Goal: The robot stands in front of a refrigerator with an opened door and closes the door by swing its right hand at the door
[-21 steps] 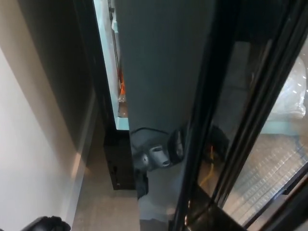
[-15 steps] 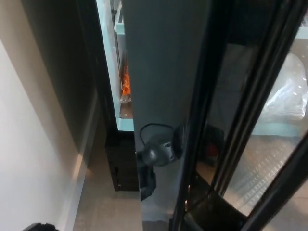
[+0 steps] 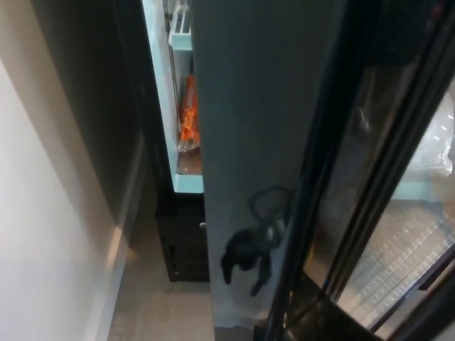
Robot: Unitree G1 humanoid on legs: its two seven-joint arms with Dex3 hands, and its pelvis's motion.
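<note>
The refrigerator door (image 3: 263,121) fills the middle of the head view as a tall, flat grey panel running from twelve o'clock down to six, its black-framed glass edge (image 3: 370,177) slanting away toward four o'clock. It reads as a stiff, heavy slab on hinges, smooth and probably slick, so a broad push against the flat face should move it better than any pinch. A dark robot hand (image 3: 245,257) shows only as a reflection in the lower panel at about six o'clock, fingers (image 3: 259,278) drooping loosely and apart, holding nothing; which hand it is cannot be told for certain, though the task makes the right one likely. The other hand is out of view. At ten o'clock a narrow lit gap shows the refrigerator interior (image 3: 179,106), with an orange packet (image 3: 189,114) on a pale shelf (image 3: 186,181), so the door looks not yet shut. Along nine o'clock runs a pale wall (image 3: 50,213), with grey floor (image 3: 160,309) at seven, leaving tight room.
</note>
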